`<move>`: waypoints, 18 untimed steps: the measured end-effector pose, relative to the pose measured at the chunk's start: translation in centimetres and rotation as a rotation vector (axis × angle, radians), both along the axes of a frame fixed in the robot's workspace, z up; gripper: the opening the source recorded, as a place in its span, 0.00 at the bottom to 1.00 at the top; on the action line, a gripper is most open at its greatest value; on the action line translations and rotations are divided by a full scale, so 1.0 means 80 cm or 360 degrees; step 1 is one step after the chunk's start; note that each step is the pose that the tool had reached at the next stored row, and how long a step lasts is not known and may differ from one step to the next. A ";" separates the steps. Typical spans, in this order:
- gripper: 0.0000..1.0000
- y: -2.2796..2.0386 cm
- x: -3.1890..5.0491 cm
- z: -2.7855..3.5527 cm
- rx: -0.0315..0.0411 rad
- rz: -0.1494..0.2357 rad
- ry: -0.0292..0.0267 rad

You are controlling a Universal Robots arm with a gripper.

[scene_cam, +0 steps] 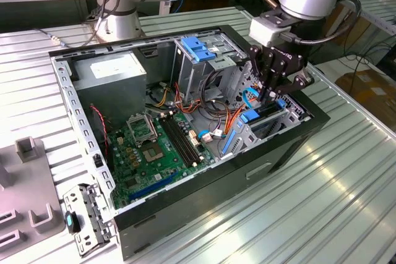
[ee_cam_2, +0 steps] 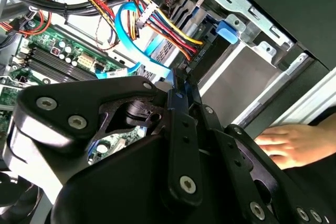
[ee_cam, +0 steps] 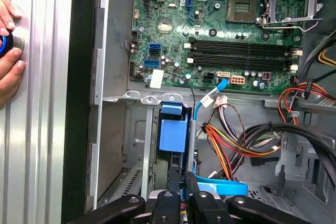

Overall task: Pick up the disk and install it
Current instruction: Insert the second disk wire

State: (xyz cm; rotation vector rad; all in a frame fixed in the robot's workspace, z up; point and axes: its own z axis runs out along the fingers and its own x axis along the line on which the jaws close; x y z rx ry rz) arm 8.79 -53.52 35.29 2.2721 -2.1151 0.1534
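Hand (scene_cam: 267,96) over drive bay at 3 o'clock side of open computer case (scene_cam: 154,211); fingers pressed together, at top edge of disk (ee_cam: 172,136). Disk stands on edge in bay, long axis running down into bay. Judged rigid, fairly heavy, shock-sensitive; hold by side rails. Person's hand (ee_cam_2: 291,146) rests beside case.

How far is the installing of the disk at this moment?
Done: the pick-up, as it seems. The flat silver disk with blue plastic rails appears to stand edge-on inside the grey metal drive cage. In hand: the black tool is directly over it. Left: full seating, which cannot be judged here.
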 end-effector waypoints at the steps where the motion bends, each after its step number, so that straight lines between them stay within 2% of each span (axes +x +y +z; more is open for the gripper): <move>1: 0.16 -0.0016 0.000 -0.0007 0.0009 0.0000 -0.00003; 4: 0.16 -0.0028 0.000 -0.0016 0.0021 0.0000 -0.00003; 12: 0.16 -0.0054 0.003 -0.0024 0.0028 -0.0001 -0.00003; 18: 0.16 -0.0115 0.004 -0.0040 0.0044 -0.0003 -0.00004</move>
